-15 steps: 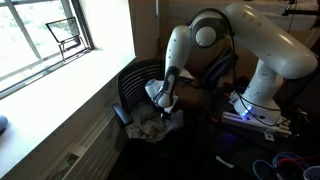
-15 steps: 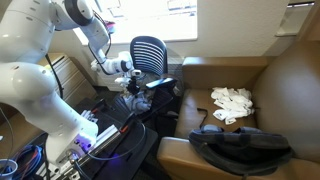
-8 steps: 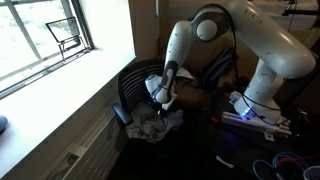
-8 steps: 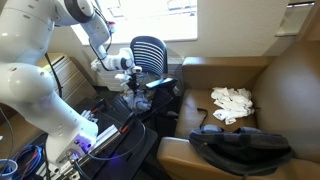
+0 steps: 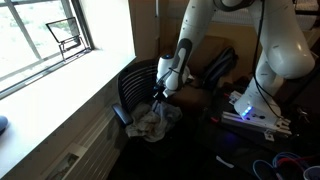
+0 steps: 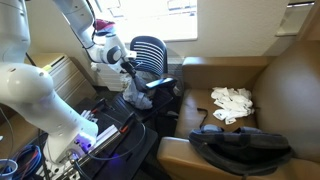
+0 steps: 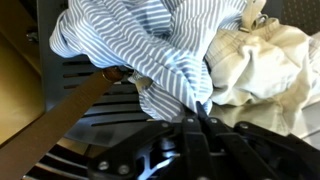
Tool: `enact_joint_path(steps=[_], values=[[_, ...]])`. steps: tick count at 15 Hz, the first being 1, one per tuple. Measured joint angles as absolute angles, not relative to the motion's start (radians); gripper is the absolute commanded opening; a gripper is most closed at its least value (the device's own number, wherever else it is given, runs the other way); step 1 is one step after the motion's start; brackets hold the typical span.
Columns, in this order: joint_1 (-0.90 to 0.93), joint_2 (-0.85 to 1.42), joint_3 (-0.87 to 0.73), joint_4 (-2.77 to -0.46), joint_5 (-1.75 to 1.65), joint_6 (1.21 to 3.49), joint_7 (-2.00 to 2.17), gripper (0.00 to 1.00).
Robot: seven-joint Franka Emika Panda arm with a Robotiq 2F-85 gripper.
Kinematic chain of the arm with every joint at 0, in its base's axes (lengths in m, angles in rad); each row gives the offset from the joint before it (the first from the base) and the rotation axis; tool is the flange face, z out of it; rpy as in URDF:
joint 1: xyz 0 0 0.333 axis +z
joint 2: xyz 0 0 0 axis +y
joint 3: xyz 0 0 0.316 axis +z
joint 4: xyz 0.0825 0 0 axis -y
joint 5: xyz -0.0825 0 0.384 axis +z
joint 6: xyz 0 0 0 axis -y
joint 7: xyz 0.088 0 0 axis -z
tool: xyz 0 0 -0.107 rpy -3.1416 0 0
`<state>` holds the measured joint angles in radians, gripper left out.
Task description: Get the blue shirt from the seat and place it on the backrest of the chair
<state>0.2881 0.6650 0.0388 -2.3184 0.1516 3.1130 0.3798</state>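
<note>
My gripper (image 7: pixel 204 118) is shut on a fold of the blue striped shirt (image 7: pixel 150 50) and holds it up off the seat. In an exterior view the gripper (image 5: pixel 160 92) hangs above the chair seat with the shirt (image 5: pixel 153 120) draping down from it. In an exterior view the gripper (image 6: pixel 128 72) is beside the mesh backrest (image 6: pixel 150 52) of the dark chair, with the shirt (image 6: pixel 137 90) below it. The backrest also shows in an exterior view (image 5: pixel 133 82). A cream cloth (image 7: pixel 270 60) lies next to the shirt.
A window ledge (image 5: pixel 60 90) runs beside the chair. A brown sofa (image 6: pixel 260 90) holds white cloths (image 6: pixel 232 102) and a dark bag (image 6: pixel 245 145). The robot base (image 5: pixel 255 105) and cables (image 6: pixel 110 125) stand close to the chair.
The gripper has risen from the seat with the shirt pinched in it, lifting the cloth upward. The arm has straightened up.
</note>
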Motion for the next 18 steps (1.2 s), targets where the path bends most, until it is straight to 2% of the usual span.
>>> enact_joint_path(steps=[3, 6, 9, 14, 15, 18], values=[[0.268, 0.539, 0.064, -2.439, 0.192, 3.131, 0.380, 0.04], [0.270, 0.549, 0.063, -2.430, 0.192, 3.133, 0.380, 0.01], [0.270, 0.512, 0.048, -2.456, 0.236, 3.240, 0.390, 0.01], [0.240, 0.254, 0.054, -2.614, 0.348, 3.384, 0.420, 0.01], [0.228, 0.196, 0.067, -2.645, 0.363, 3.404, 0.436, 0.04], [0.210, 0.043, 0.088, -2.728, 0.365, 3.437, 0.484, 0.01]])
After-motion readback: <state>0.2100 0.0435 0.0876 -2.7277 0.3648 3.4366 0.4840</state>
